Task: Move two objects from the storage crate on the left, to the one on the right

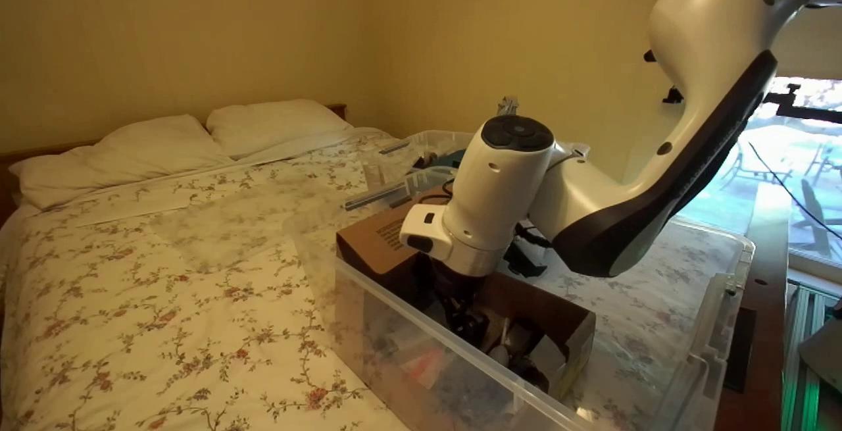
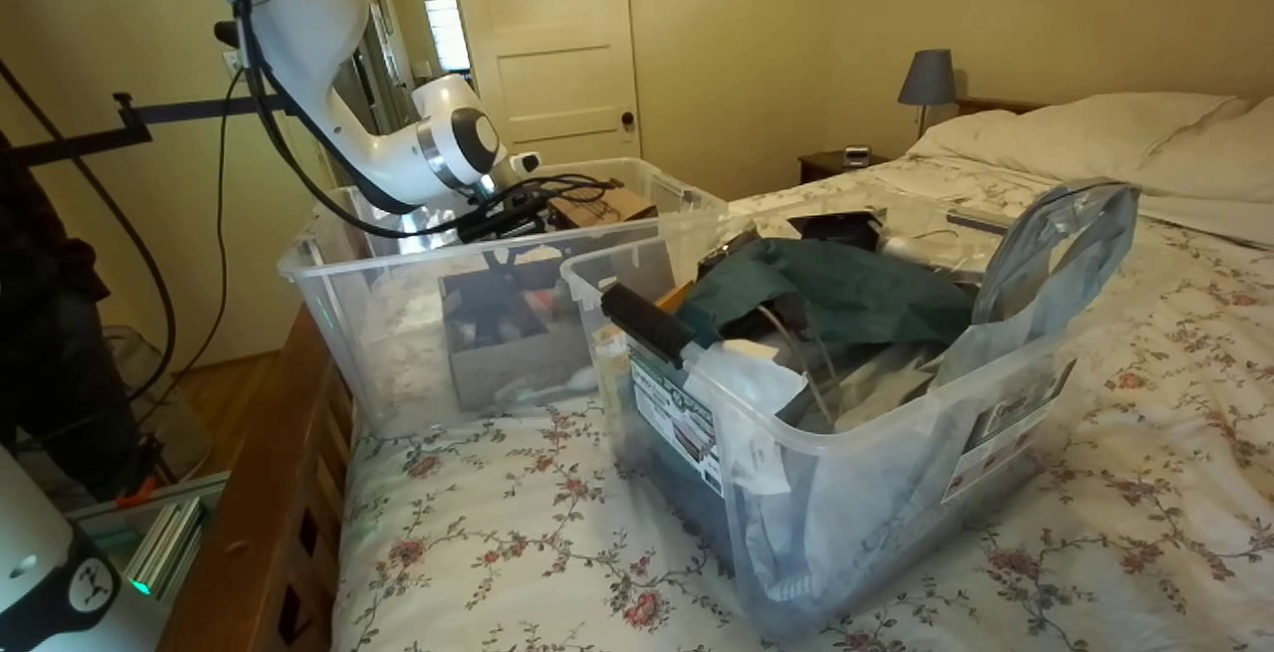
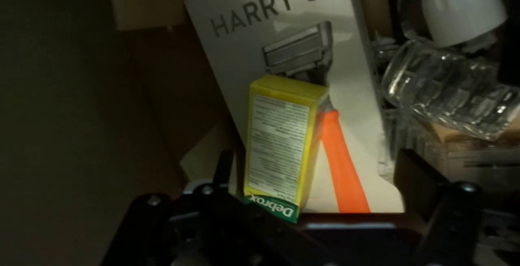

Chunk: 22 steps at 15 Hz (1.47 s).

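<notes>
In the left crate [image 2: 398,338], a yellow box [image 3: 278,146] is seen on a Harry's box [image 3: 298,52]. The end effector [image 3: 317,168] is spread, with nothing grasped. As both boxes appear spanned, both could be caught together and one dropped short of the right crate [image 2: 866,523].

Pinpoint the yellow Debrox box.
In the wrist view, the yellow Debrox box sits near the picture's centre, apparently resting on the white HARRY'S package, just left of its printed orange razor handle; a clear ribbed object lies farther right.
</notes>
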Each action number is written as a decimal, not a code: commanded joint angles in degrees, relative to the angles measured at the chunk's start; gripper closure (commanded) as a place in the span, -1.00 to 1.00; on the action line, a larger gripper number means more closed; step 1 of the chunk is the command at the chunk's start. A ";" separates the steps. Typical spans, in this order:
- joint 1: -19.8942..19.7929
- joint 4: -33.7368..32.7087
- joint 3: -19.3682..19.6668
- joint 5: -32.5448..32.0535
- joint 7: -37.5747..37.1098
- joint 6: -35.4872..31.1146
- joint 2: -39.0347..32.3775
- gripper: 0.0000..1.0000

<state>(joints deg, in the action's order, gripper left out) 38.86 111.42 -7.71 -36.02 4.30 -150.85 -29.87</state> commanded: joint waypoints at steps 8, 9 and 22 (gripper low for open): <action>-4.30 -14.14 -3.24 3.40 5.27 9.25 -11.87 -1.00; -4.39 -15.14 -3.49 3.60 5.62 9.67 -12.34 -1.00; -9.11 -2.76 -9.66 11.83 9.91 10.50 0.32 0.44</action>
<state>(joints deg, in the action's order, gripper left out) 33.33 100.30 -13.49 -28.48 9.77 -140.47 -37.32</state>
